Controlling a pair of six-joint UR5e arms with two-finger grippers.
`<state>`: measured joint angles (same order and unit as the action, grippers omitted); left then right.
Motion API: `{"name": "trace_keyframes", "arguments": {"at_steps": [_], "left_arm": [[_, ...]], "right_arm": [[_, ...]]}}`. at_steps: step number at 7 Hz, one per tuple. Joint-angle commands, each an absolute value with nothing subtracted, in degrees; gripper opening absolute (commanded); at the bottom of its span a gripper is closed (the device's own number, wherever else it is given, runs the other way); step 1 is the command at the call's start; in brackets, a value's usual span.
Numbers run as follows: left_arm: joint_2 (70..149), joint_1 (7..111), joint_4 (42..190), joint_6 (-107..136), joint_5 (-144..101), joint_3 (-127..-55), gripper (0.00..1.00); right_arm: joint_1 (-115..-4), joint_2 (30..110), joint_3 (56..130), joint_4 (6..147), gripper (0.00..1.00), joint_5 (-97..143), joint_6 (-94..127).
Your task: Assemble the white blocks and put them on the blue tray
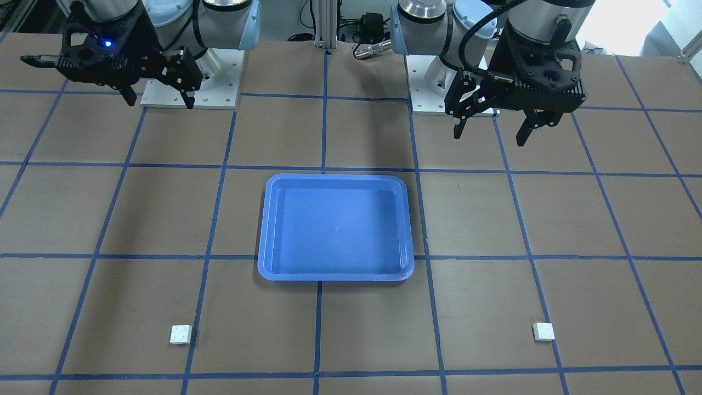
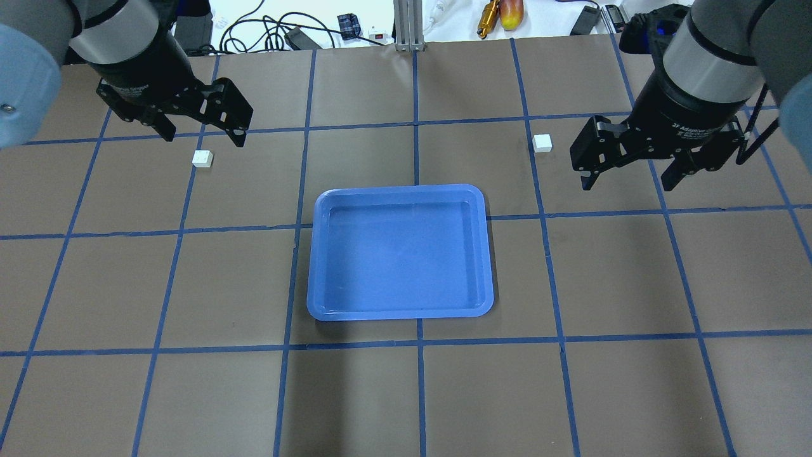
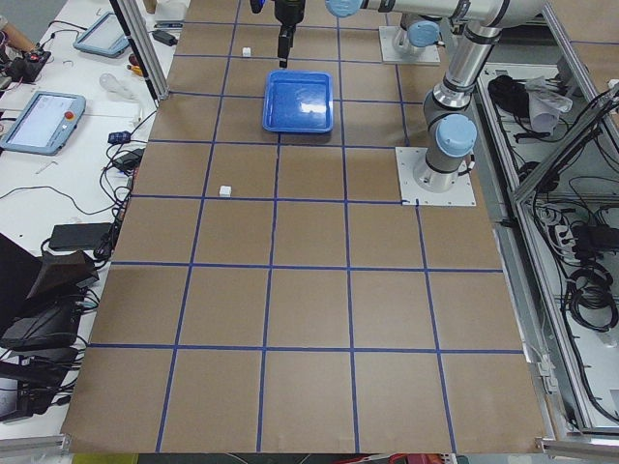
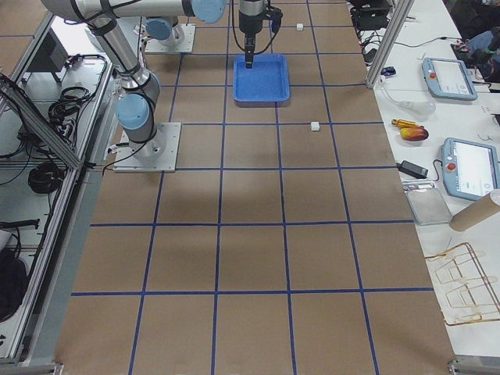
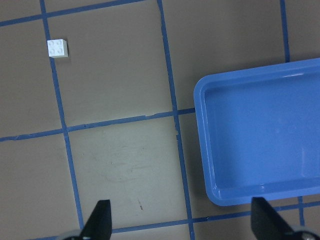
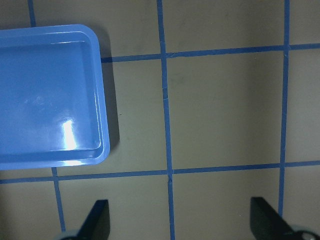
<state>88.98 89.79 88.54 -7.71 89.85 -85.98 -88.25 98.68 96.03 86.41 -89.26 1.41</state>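
Note:
Two small white studded blocks lie apart on the brown table. One lies on my left side, on the right in the front view and on the left in the left wrist view. The other lies on my right side. The blue tray sits empty mid-table between them. My left gripper hangs open and empty above the table, close to the left block in the overhead view. My right gripper hangs open and empty to the right of the right block. Each wrist view shows part of the tray.
Blue tape lines grid the table. The arm bases stand at the robot's edge. Cables and small tools lie beyond the far edge. Teach pendants rest on the side bench.

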Motion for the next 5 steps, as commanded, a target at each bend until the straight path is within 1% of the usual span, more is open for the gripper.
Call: {"name": "trace_keyframes", "arguments": {"at_steps": [1, 3, 4, 5], "left_arm": [[88.8, 89.8, 89.7, -7.6, 89.2, -85.3, 1.0], [88.6, 89.7, 92.6, -7.6, 89.6, -85.5, 1.0], [90.3, 88.8, 92.5, -8.2, 89.6, -84.6, 1.0], [93.7, 88.6, 92.5, -8.3, 89.7, -82.9, 1.0]], "right_arm": [[-88.3, 98.6, 96.1, 86.4, 1.0, -89.4, 1.6], [-88.3, 98.7, 96.1, 86.4, 1.0, -89.4, 1.6], [-88.2, 98.7, 96.1, 86.3, 1.0, -89.4, 1.6], [-88.3, 98.4, 96.2, 86.3, 1.0, -89.3, 1.9]]}}
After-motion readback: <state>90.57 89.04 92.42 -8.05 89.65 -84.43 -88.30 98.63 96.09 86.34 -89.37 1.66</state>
